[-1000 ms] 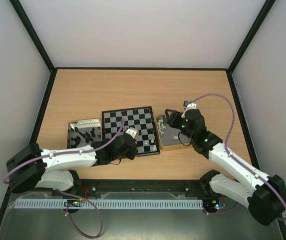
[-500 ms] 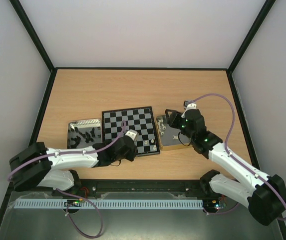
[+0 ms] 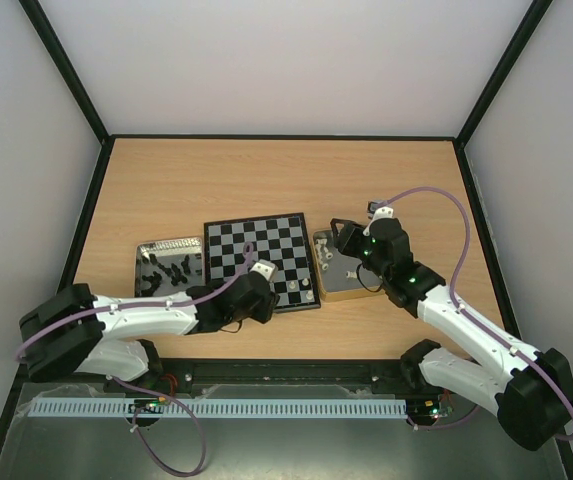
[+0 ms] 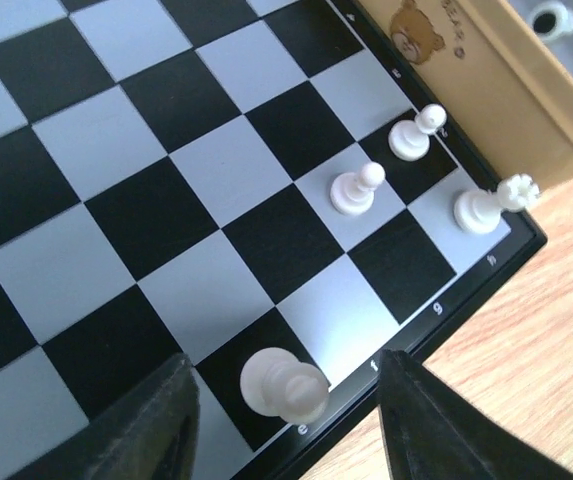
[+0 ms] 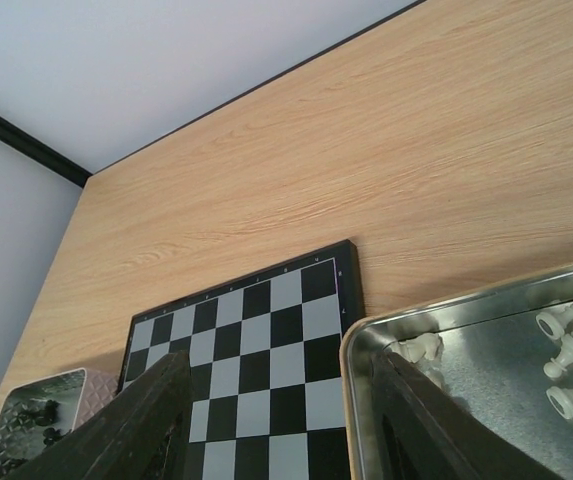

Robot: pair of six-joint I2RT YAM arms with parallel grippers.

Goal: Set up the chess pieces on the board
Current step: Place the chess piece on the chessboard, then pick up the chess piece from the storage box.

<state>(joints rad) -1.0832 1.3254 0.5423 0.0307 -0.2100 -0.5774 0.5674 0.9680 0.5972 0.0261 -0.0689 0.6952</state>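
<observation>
The board (image 3: 256,250) lies mid-table, black and silvery checks. In the left wrist view a cream-white piece (image 4: 284,385) stands on a black square at the board's near edge (image 4: 436,315). My left gripper (image 4: 284,425) is open around it, both fingers (image 4: 156,425) clear of the piece. Three more white pieces (image 4: 356,188) stand near the board's corner. My right gripper (image 5: 281,430) is open and empty, hovering over the gap between the board (image 5: 256,360) and the tin of white pieces (image 5: 566,350).
A yellow-sided metal tin (image 3: 347,290) with white chessmen sits right of the board. A silver tin (image 3: 154,249) with black chessmen (image 3: 171,270) sits left of it. Black-framed walls enclose the wooden table (image 3: 286,180).
My left gripper has opened and let go of the white piece, which now stands on the board's near edge. The left arm drew back a little. The right arm has not moved.
</observation>
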